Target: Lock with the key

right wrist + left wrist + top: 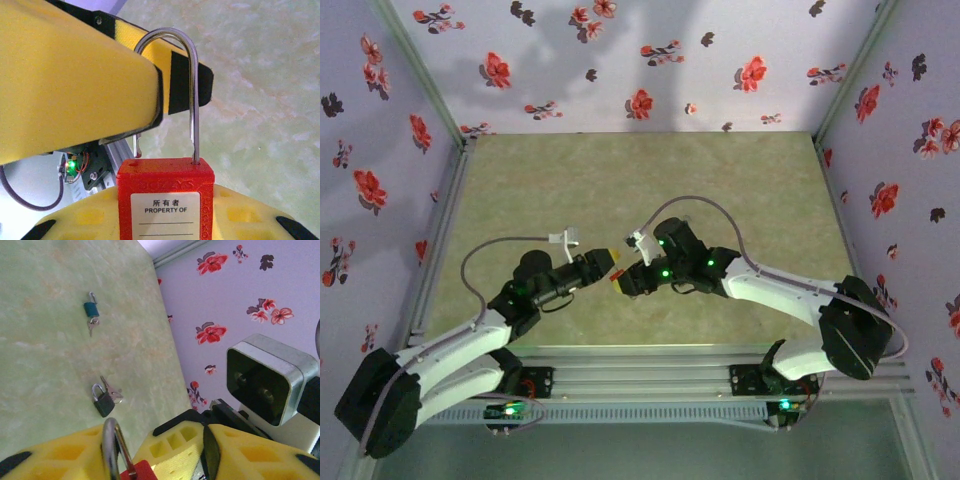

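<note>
Your right gripper (628, 278) pinches the red padlock (167, 200) by its body over the near middle of the table (720, 190), while your left gripper (125, 455) straddles the shackle (175, 45), its grip impossible to tell.

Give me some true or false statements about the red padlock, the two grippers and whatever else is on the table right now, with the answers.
1. The right gripper holds the red lock by its body. True.
2. The lock's shackle is snapped shut. False: its short leg hangs free above the body.
3. Two more padlocks lie on the table. True: a teal padlock and a dark padlock.
4. The red lock rests on the table. False: it is held up in the air above it.
5. The left gripper is far from the lock. False: one of its yellow fingers is close beside the shackle.
</note>
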You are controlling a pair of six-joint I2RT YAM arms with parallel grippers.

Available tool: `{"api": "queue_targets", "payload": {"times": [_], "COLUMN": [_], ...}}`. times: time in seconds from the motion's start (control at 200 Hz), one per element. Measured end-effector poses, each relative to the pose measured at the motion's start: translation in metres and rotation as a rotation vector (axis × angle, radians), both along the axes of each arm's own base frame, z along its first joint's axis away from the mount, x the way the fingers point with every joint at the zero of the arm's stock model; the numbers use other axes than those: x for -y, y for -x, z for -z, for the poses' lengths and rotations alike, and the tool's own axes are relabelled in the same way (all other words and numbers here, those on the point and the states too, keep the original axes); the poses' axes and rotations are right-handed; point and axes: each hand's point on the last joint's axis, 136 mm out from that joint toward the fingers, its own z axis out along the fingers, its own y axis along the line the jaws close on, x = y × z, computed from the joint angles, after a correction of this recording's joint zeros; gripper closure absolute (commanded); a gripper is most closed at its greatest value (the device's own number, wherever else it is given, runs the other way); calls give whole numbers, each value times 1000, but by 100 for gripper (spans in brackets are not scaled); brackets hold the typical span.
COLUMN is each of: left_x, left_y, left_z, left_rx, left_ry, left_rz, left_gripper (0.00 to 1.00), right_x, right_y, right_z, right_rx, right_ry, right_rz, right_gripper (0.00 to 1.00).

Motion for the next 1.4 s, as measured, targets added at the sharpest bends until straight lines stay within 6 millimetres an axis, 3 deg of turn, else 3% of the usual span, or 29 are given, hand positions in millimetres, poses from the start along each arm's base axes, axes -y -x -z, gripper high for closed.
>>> {"api": "queue_targets", "payload": {"times": [0.56,0.97,1.4], "left_x": [-12,-15,-15], "left_y": [1,1,0], "left_z": [-11,-2,4], "left_rx": [30,14,-1], "left_ry": [7,-27,-65], "left_rz": [-25,-27,-26], "left_gripper": [68,58,69], "right_x": [3,5,5], "right_y": [-2,-4,-5], "right_z": [4,6,6], "right_rx": [12,22,24], "right_ry": [28,42,43], "right_rz": [17,34,37], "right_gripper": [100,100,100]}}
